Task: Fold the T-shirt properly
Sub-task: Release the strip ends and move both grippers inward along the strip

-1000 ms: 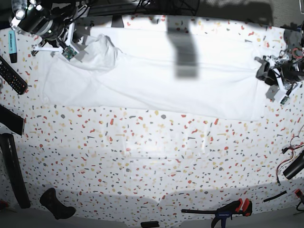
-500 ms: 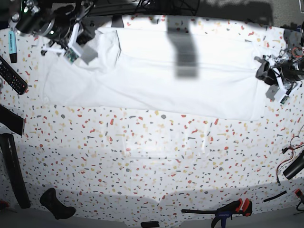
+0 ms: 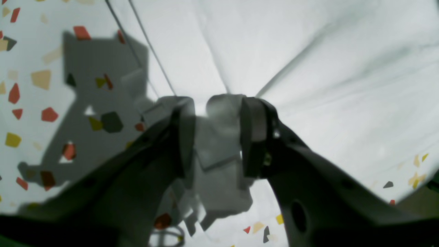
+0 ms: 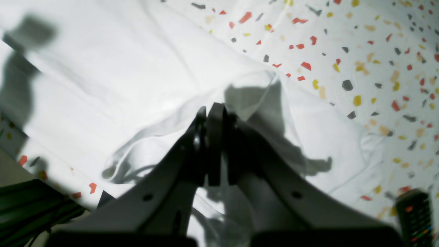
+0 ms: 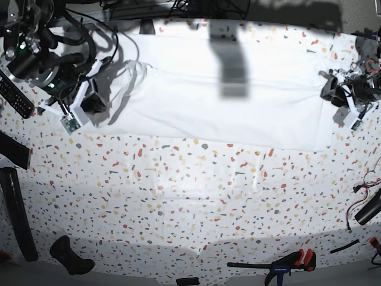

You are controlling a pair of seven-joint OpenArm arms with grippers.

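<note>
White T-shirt (image 5: 238, 95) lies spread across the far part of the speckled table (image 5: 190, 196), its one end pinched between the pressed-together jaws of the right gripper (image 4: 214, 113), its other end lying below the left gripper (image 3: 217, 113) jaws, part open and empty.

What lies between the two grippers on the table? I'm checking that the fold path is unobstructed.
Only the T-shirt itself: in the base view its white cloth spans from the right gripper to the left gripper, nothing on it.

Speckled table (image 5: 196, 196) under white T-shirt (image 5: 238, 101)
</note>
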